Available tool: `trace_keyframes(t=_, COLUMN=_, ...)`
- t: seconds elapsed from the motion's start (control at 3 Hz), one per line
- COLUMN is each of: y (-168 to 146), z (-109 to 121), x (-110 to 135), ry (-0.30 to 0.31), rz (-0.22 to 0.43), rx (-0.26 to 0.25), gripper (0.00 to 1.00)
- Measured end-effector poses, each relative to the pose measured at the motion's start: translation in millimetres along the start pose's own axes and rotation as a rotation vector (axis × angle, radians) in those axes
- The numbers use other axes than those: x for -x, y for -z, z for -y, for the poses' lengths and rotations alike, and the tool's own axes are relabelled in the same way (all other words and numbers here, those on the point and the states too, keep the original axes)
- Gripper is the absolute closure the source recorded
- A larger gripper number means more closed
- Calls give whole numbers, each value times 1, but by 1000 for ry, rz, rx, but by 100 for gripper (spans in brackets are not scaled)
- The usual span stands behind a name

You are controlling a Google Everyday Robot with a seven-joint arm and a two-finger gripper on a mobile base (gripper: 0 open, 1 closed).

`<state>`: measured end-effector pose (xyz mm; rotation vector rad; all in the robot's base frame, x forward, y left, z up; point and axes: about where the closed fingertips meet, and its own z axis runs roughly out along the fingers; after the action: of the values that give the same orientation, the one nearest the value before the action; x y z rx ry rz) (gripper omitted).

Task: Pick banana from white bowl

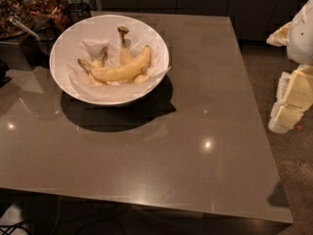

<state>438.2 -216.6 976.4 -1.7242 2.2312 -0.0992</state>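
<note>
The white bowl (66, 43) stands on the far left part of the brown table, lined with crinkled white paper. The banana (122, 71), long, curved and pale yellow, lies across the bowl's middle, its stem pointing left. Two shorter bananas lie under and behind it, one (124, 50) with a dark stem tip pointing to the back. My gripper (289, 104) hangs at the right edge of the view, beyond the table's right edge and far from the bowl, with nothing seen in it.
Glass jars of snacks (46, 6) with a metal scoop (22, 27) stand at the back left beside the bowl. A dark mesh cup (78, 11) stands behind the bowl. The table's right edge (259, 116) borders speckled floor. Dark cabinets run along the back.
</note>
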Motion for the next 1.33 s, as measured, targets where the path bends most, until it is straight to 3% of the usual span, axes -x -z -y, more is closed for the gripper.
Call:
trace_keyframes(t=0.67, y=-4, z=3, x=14, ry=11, rz=-36, rx=-12, gripper=0)
trace_keyframes(t=1.33, y=-22, z=17, x=63, ry=100, rz=-90, rx=23, gripper=0)
